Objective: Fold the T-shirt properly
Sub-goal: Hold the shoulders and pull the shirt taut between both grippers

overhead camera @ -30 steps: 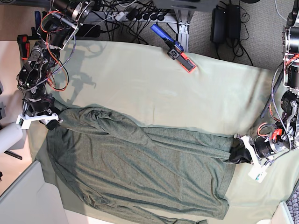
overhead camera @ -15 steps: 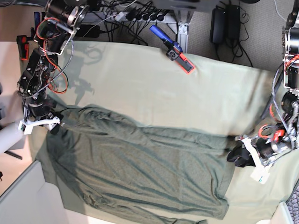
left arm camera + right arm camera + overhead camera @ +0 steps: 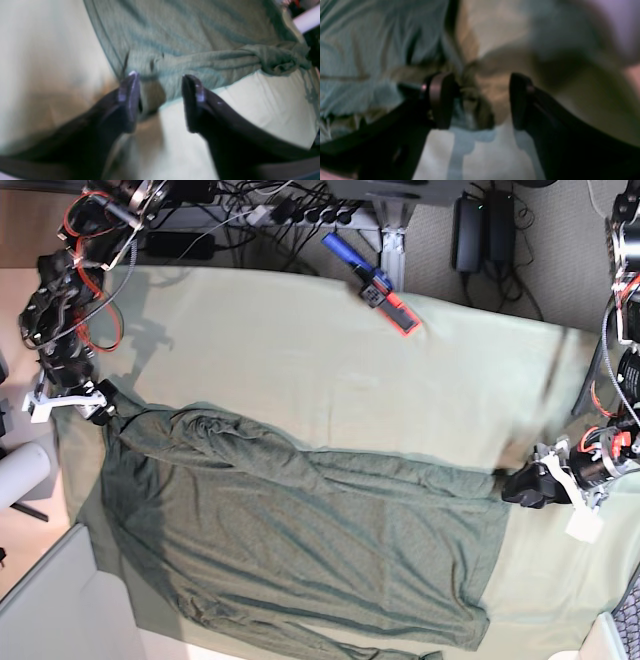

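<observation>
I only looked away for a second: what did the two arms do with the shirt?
Both arms drew outward. The left gripper slid off the shirt edge toward the table side; its jaws are open and hold nothing. The right gripper moved outward, jaws open. The shirt stayed spread on the cloth.

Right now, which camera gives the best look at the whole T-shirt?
The base view: the T-shirt lies spread across the table cloth, nearly all visible. The left wrist view shows one blurred corner and a bunched fold; the right wrist view shows only blurry wrinkles.
</observation>
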### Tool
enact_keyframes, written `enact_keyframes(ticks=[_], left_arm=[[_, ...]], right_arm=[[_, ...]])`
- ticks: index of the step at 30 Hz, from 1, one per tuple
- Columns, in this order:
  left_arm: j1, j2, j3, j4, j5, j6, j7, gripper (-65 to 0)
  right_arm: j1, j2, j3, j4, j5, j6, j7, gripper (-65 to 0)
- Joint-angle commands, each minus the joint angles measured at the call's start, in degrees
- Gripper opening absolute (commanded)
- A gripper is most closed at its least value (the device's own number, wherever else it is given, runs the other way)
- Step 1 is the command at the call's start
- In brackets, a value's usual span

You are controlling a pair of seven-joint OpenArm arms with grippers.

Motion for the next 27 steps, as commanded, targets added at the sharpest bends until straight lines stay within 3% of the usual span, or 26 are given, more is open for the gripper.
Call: enact_keyframes(ticks=[1,16,27], left_arm=[[-1.44,-0.83,-0.28,0.92,-0.72,-0.52,-2.19,-26.3],[-1.44,-0.79,-0.31,0.92,1.68,-0.52,-3.82,-23.7],[-1.64,1.86,-0.28,0.79,9.44,-0.52,-6.71,-21.4]], right_arm=[[1.25,0.76,-0.17,0.90,0.83,1.46,1.44,-30.1],[1.40,0.00,-4.46,0.74,-1.22,1.46,4.70,-30.1],[1.55,-0.02,-4.46,-6.56,1.29,1.51,6.29,-30.1]])
